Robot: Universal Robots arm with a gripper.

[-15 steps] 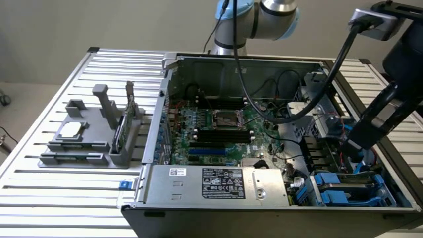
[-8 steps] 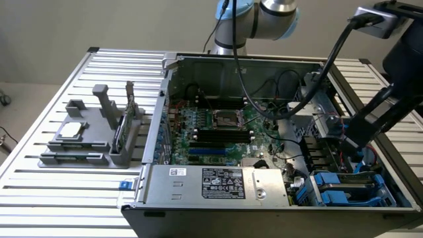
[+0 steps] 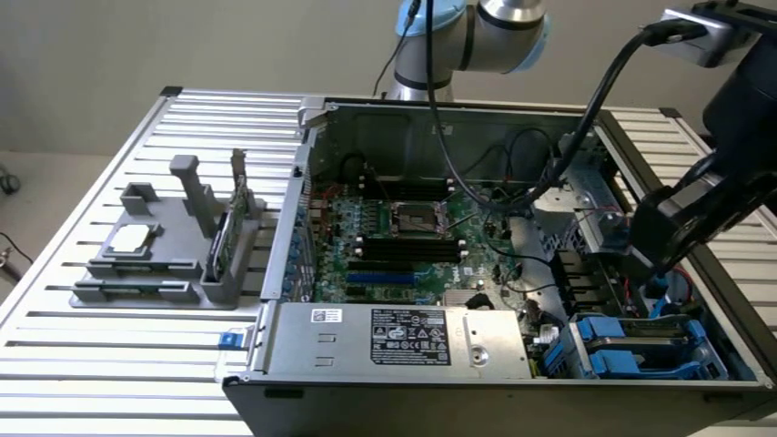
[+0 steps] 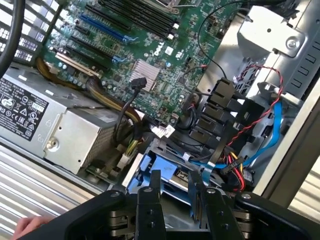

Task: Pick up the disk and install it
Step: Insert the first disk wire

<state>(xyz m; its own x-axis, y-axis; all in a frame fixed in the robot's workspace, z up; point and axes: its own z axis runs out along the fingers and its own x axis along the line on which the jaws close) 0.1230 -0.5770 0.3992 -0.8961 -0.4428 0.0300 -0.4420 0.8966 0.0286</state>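
Down in the drive-bay corner of the open computer case (image 3: 318, 111), at the exterior view's lower right, the disk (image 3: 641, 344) lies flat in its blue carrier, seated among the bay's metal walls. The arm reaches in from the exterior view's right, and its black hand (image 3: 652, 264) hangs above that bay, close over the drive. Seen from the wrist, the hand (image 4: 174, 173) has its two fingers (image 4: 154, 185) parted, with the disk (image 4: 172, 184) showing in the gap beyond them: a silver face with a pale label and a blue frame. The hand is part shut; I cannot tell whether the fingertips touch or grip the carrier.

A blue ribbon cable (image 4: 272, 130) and a bundle of red and black wires (image 4: 245, 127) loop just beside the drive. The green motherboard (image 3: 401, 237) fills the middle of the case, and the long grey power supply (image 3: 401, 337) with its black-and-white label lies along the near wall, beside the bay.

On the slatted tabletop (image 3: 122, 364), well apart from the case toward the exterior view's left, stands a grey tray (image 3: 158, 273) carrying a small silver chip (image 3: 127, 238). A person's fingertips (image 4: 25, 227) show at the edge of the wrist view, on the tabletop's slats.
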